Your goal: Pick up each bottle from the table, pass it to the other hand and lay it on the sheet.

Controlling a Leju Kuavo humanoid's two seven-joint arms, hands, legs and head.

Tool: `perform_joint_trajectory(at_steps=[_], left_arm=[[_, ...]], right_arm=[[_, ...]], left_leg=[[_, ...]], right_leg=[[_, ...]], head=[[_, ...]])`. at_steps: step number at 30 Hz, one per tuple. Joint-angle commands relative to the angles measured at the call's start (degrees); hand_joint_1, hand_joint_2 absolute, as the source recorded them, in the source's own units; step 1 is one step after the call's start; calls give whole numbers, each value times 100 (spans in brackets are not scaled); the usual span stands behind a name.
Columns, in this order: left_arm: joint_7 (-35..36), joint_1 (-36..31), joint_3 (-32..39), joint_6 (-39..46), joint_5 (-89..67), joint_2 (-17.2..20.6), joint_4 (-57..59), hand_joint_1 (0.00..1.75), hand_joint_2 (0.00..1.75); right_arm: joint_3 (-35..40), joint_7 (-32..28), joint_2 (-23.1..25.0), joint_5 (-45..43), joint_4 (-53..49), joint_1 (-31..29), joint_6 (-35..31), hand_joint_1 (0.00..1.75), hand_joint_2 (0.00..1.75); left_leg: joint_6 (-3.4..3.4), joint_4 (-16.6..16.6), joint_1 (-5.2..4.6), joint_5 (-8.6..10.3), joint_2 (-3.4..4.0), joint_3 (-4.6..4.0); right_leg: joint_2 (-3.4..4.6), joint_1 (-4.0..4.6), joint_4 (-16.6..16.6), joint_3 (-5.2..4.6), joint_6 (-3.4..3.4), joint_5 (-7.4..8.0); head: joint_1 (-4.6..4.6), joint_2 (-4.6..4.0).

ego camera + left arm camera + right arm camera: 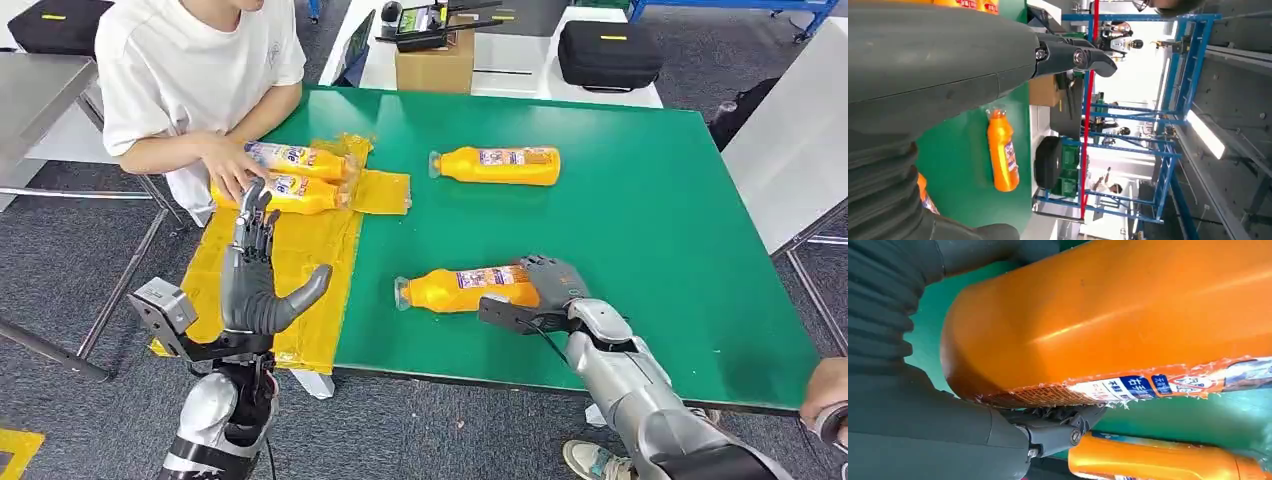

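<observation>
An orange bottle lies on its side near the front of the green table. My right hand wraps its base end; the right wrist view shows the bottle between the thumb and the fingers. A second orange bottle lies farther back on the table, and appears in the left wrist view. My left hand is raised upright over the yellow sheet, fingers apart and holding nothing. Two more bottles lie on the sheet's far end.
A person in a white shirt sits at the far left with a hand on the bottles on the sheet. Another person's hand is at the table's front right corner. A cardboard box and black cases stand behind the table.
</observation>
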Motion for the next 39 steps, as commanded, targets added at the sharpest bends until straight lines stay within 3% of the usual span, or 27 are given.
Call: perform_joint_trajectory(at_steps=[1, 5, 10, 13, 16, 22, 27, 33, 39], left_arm=[[-62, -180, -16, 15, 20, 113, 372, 0, 175], [-62, -180, -16, 15, 20, 113, 372, 0, 175], [-157, -33, -57, 12, 89, 119, 268, 0, 175], [-160, 318, -87, -26, 111, 92, 31, 0, 175], [-321, 506, -162, -13, -12, 47, 6, 0, 175], [-427, 852, -526, 118, -806, -8, 107, 0, 175], [-609, 1002, -1024, -354, -387, 8, 316, 0, 175], [-608, 983, -1016, -355, -377, 18, 290, 0, 175], [-902, 835, -1272, -1314, -221, 155, 206, 0, 175]], right_arm=[[69, -287, -78, -382, 421, 248, 127, 175, 175], [69, -287, -78, -382, 421, 248, 127, 175, 175], [-1229, -1534, 183, -2245, -278, 907, -191, 175, 175], [-1671, -1940, 523, -3346, -2309, 1852, -705, 175, 175], [-1630, -2124, 662, -3964, -4183, 2627, -936, 175, 175], [-1689, -2414, 909, -4578, -5794, 3262, -1460, 175, 175], [-1765, -2753, 1159, -5357, -6273, 3459, -1481, 175, 175], [-1733, -2758, 1188, -5336, -6249, 3460, -1501, 175, 175], [-988, -2778, 1300, -5741, -6036, 3487, -512, 175, 175]], left_leg=[[-10, -13, 10, -1, -20, 26], [-10, -9, 9, -3, -15, 26], [-7, -11, 8, 0, -20, 24], [-11, -14, 11, -7, -3, 33], [-12, -5, 7, -14, 10, 13], [-10, 7, 5, -26, -7, -19], [-7, -3, -1, -10, -15, -43], [-9, -5, -2, -12, -7, -35], [-9, -6, 3, -11, -6, -34]], right_leg=[[-27, 12, -18, 36, -14, -7], [-21, 11, -13, 35, -14, -7], [-24, 10, -14, 33, -10, -5], [-9, 13, -18, 41, -15, -7], [5, 9, -1, 19, -15, -9], [-10, 6, 11, -9, -13, -27], [-22, -1, 2, -33, -8, -14], [-15, -1, -2, -27, -11, -13], [-14, 4, -3, -27, -11, -11]], head=[[0, 0], [0, 0], [2, 0], [2, 0], [-2, 0], [-2, -2], [0, -2], [0, 0], [0, -2]])
